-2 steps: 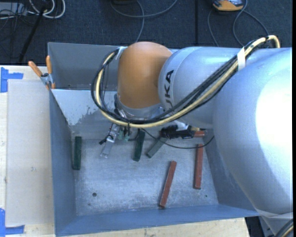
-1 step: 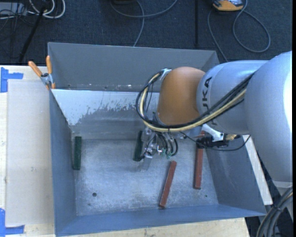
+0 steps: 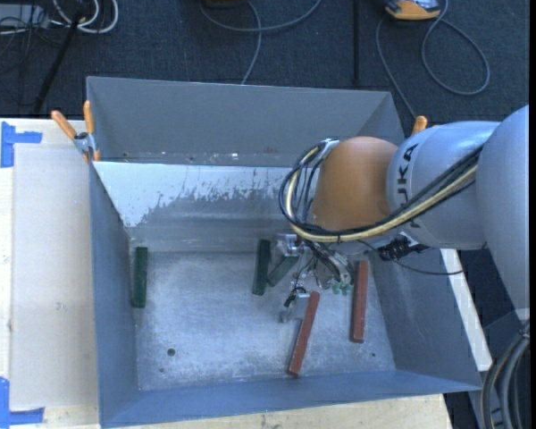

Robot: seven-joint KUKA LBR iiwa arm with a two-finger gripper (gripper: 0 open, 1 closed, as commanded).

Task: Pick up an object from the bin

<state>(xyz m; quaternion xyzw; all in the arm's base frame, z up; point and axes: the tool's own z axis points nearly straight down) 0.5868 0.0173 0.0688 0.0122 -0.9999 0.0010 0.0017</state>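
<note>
The grey bin (image 3: 107, 329) holds five bars. The arm (image 3: 456, 186), orange-capped at the wrist, reaches in from the right. There are two brown bars: the slanted brown bar (image 3: 302, 338) near the front wall and the right brown bar (image 3: 359, 302). There are also three green bars: the middle green bar (image 3: 262, 266), the left green bar (image 3: 139, 277) and a slanted one just right of the middle one. The gripper (image 3: 297, 291) hangs between the middle green bar and the slanted brown bar's upper end. I cannot tell whether it is open or closed.

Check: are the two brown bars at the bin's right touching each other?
Apart. The camera view shows bare bin floor between the slanted brown bar and the straighter brown bar.
</note>
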